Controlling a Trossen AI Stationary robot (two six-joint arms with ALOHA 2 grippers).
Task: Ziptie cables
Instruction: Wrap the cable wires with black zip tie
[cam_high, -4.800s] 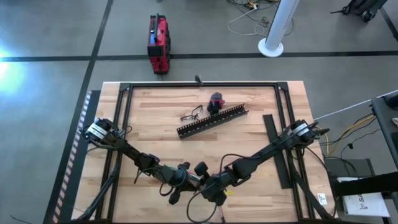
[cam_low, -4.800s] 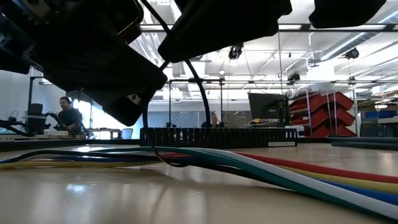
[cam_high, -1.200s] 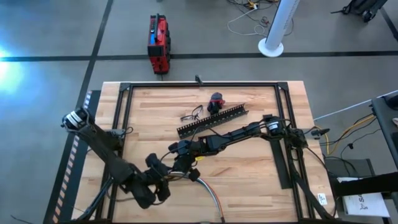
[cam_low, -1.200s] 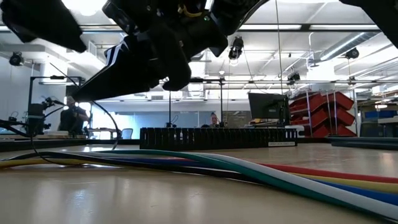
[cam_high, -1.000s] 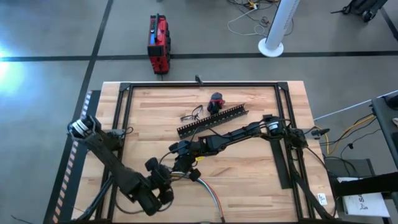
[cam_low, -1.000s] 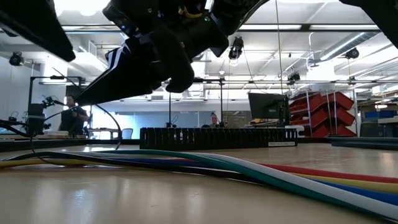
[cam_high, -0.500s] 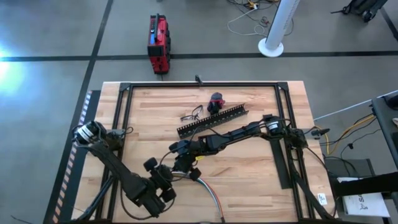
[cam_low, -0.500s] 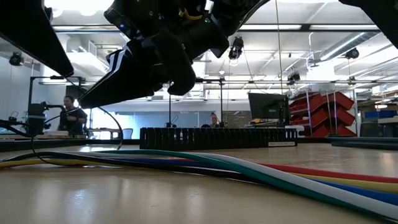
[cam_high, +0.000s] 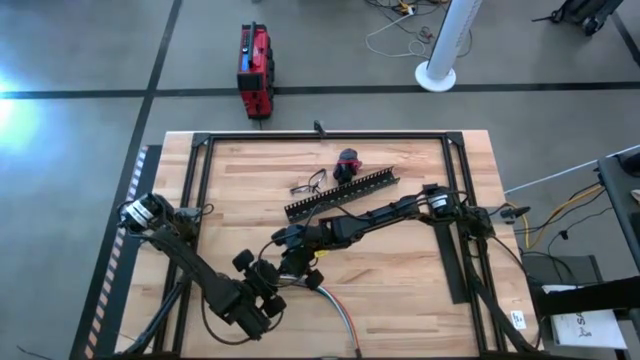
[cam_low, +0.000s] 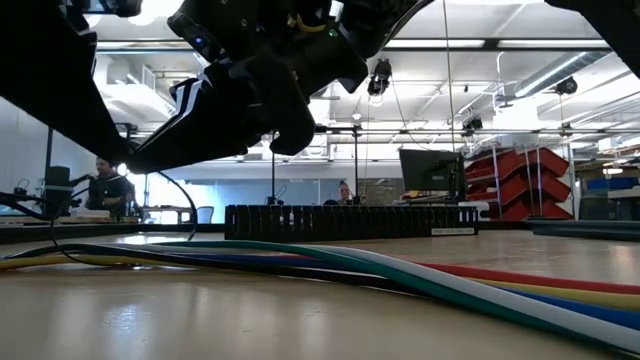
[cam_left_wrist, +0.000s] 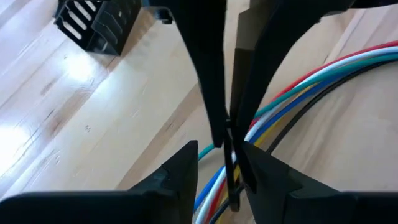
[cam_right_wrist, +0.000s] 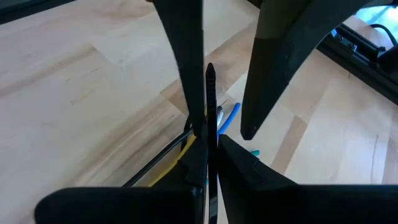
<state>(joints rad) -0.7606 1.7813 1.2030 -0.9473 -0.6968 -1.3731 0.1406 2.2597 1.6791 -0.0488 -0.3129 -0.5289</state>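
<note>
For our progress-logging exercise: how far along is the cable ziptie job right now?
Done: the cables lie gathered side by side. In hand: the right gripper seems shut on the ziptie just above them, with the left gripper partly open close beside it. Left: no loop shows round the cables, so wrapping, threading and tightening likely remain.

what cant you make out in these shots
- Ziptie: right wrist view shows a black strip; its lower part hides between the right gripper fingers.
- Cables: low view's edge cuts them.
- Left gripper: whether it clamps anything, unclear; arms cover it from above.
</note>
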